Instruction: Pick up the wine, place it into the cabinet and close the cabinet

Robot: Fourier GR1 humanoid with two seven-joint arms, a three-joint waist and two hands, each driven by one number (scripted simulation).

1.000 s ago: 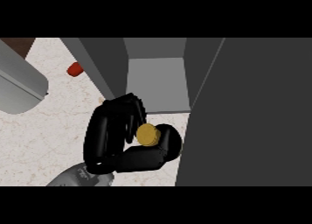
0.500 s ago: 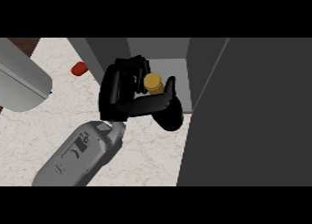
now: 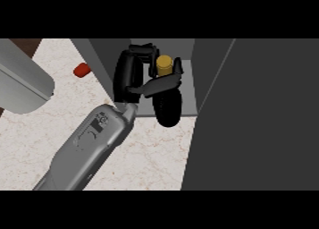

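Placing the wine in the cabinet

The left hand (image 3: pixel 140 74) is curling round the wine (image 3: pixel 165 89), holding the dark, gold-capped bottle inside the open cabinet (image 3: pixel 188 76) above the table (image 3: pixel 155 147). The placing step seems nearly done; next, I judge, it calls for setting the bottle down, uncurling the fingers, withdrawing and swinging the door (image 3: pixel 267 116) closed.

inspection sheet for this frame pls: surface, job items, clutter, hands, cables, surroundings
Surface: pale marbled counter, mostly bare where visible.
Job's things: wine, dark bottle with yellow top, at the open cabinet mouth; cabinet door open, at view's right.
Clutter: small red object on the counter, left of the cabinet.
Hands: one black hand curled round the wine; the left hand. Other not in view.
Cables: nothing seen.
Surroundings: grey rounded shape at left edge, unidentified.
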